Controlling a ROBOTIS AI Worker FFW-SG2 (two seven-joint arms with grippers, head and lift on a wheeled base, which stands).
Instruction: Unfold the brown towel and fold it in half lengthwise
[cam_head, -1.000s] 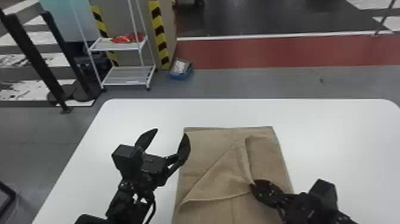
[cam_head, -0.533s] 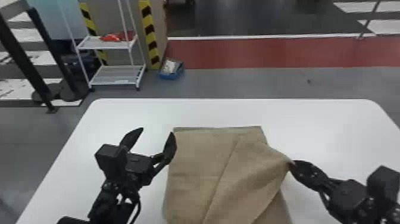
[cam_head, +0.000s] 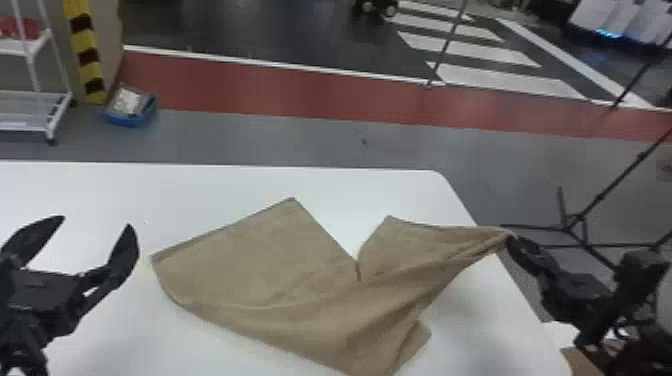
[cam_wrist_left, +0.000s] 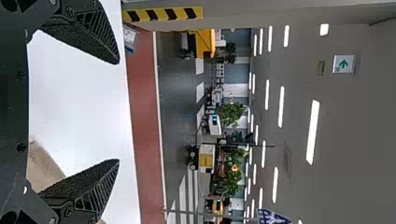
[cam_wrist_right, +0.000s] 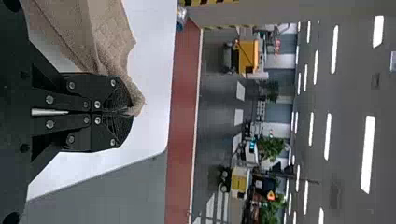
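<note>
The brown towel (cam_head: 280, 270) lies partly unfolded and skewed on the white table, its right part pulled into a creased, raised strip toward the table's right edge. My right gripper (cam_head: 511, 240) holds the end of that strip. In the right wrist view, the right gripper (cam_wrist_right: 130, 112) is shut on the towel (cam_wrist_right: 105, 42), with cloth bunched around its tips. My left gripper (cam_head: 97, 226) stands open left of the towel, apart from it. In the left wrist view, the left gripper (cam_wrist_left: 117, 112) has nothing between its fingers, and a bit of towel (cam_wrist_left: 44, 163) lies beyond them.
The white table (cam_head: 210, 190) has its right edge under the stretched cloth. Past it stand thin black stand legs (cam_head: 580, 220) on the grey floor. A blue box (cam_head: 131, 117) and a white rack (cam_head: 35, 95) are on the floor behind the table.
The right gripper has moved right, drawing the towel's corner out and skewing the cloth toward the right edge. The head view has turned to the right. My left gripper stays open.
</note>
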